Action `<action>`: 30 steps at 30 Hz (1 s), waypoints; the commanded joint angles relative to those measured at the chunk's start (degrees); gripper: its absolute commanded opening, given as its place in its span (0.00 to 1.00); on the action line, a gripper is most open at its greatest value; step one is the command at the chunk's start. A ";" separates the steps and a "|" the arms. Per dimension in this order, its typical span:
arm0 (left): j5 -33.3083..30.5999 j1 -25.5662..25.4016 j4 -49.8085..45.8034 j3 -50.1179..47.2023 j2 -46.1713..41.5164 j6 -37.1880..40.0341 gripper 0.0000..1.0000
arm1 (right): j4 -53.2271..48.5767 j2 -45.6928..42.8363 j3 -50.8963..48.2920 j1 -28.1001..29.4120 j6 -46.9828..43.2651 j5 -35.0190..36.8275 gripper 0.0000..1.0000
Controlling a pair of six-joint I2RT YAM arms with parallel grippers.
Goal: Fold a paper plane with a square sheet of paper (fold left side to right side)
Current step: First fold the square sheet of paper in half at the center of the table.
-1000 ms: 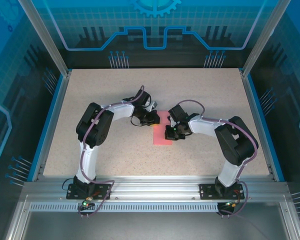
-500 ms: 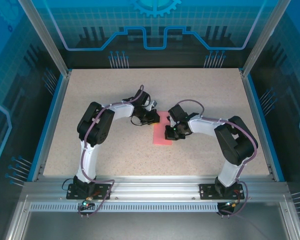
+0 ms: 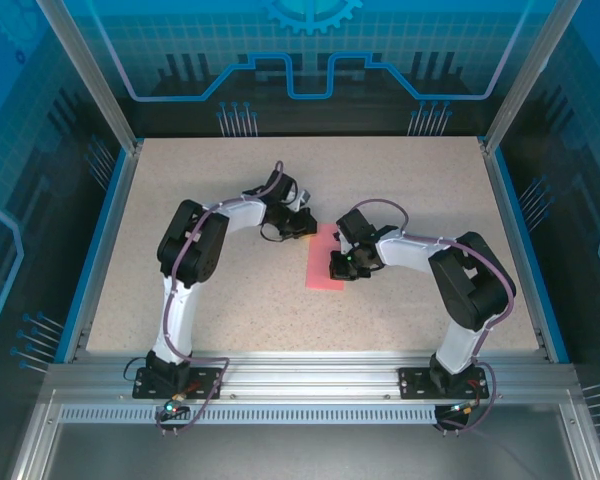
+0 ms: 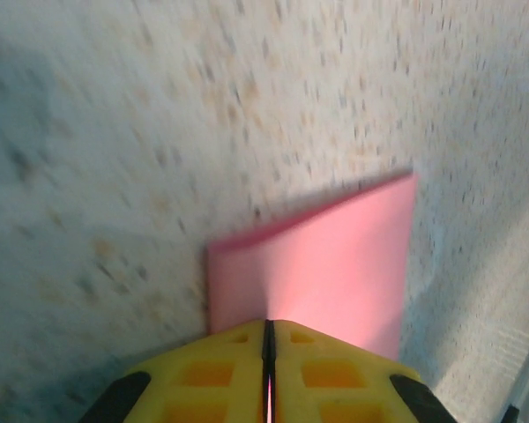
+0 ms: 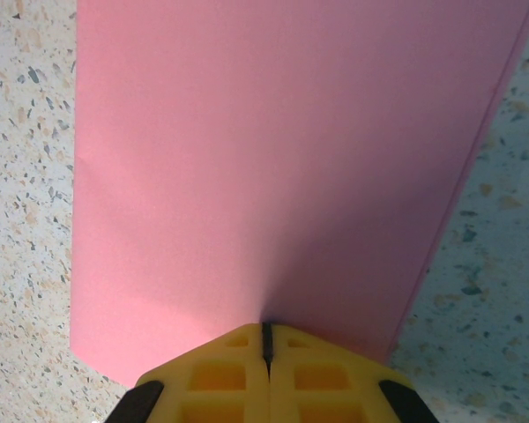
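Thin salmon-pink square sheet of paper, already doubled into a narrow rectangle, lies flat mid-worktop. The right claw, fingers pressed together, bears on its 3 o'clock side. The left claw, likewise closed, sits at its 11 o'clock corner. Step: setting the left-to-right fold. Next, you should stroke firmly along the folded edge.

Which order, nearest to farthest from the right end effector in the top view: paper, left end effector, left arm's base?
1. The paper, at the right end effector.
2. The left end effector, up-left.
3. The left arm's base, near-left edge.
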 commanded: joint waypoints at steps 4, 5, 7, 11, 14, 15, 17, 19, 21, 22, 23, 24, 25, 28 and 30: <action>-4.18 2.43 -2.85 6.01 3.90 1.40 0.11 | -7.96 2.45 -3.93 0.06 -0.97 5.26 0.00; -4.16 2.62 -3.25 6.80 4.41 1.45 0.11 | -7.96 2.45 -3.98 0.07 -0.97 5.26 0.00; -4.11 2.98 -3.77 8.10 5.11 1.33 0.11 | -7.96 2.24 -4.03 0.07 -0.97 5.17 0.00; -3.69 3.25 -4.18 8.55 4.26 1.72 0.12 | -7.35 1.65 -4.05 -0.01 -0.89 4.59 0.00; -4.25 3.34 -4.35 7.13 0.91 2.75 0.14 | -4.36 0.62 -4.11 -0.02 -0.37 2.69 0.00; -4.64 3.49 -4.26 6.26 -0.71 3.01 0.15 | -3.09 0.19 -3.95 -0.02 -0.27 1.81 0.02; -5.22 3.89 -3.91 4.30 -4.20 3.12 0.20 | -0.19 -0.53 -3.68 0.00 0.31 -0.08 0.06; -5.81 4.12 -3.33 1.43 -8.04 3.06 0.23 | 2.84 -1.38 -3.34 -0.06 0.77 -1.76 0.11; -6.10 4.14 -3.23 -1.39 -11.81 3.03 0.24 | 5.56 -2.57 -2.93 -0.02 0.95 -2.93 0.18; -5.68 4.06 -3.10 -2.70 -13.24 2.67 0.25 | 6.45 -3.24 -2.84 -0.02 0.96 -3.00 0.21; -4.80 4.04 -2.75 -4.23 -14.79 1.98 0.25 | 7.57 -4.02 -2.65 -0.02 0.79 -3.17 0.24; -3.76 3.94 -2.57 -5.68 -16.03 1.19 0.25 | 8.16 -4.81 -2.41 -0.02 0.57 -2.91 0.28; -2.87 3.72 -2.45 -7.05 -16.88 0.54 0.26 | 8.50 -5.62 -2.22 -0.11 0.38 -2.60 0.31; -0.24 2.12 -2.17 -10.44 -18.27 -0.82 0.27 | 8.99 -8.18 -2.08 -0.76 -0.68 -1.33 0.43; 1.10 0.50 -2.08 -11.46 -17.63 -1.73 0.27 | 8.78 -9.78 -2.47 -1.64 -1.22 -0.40 0.49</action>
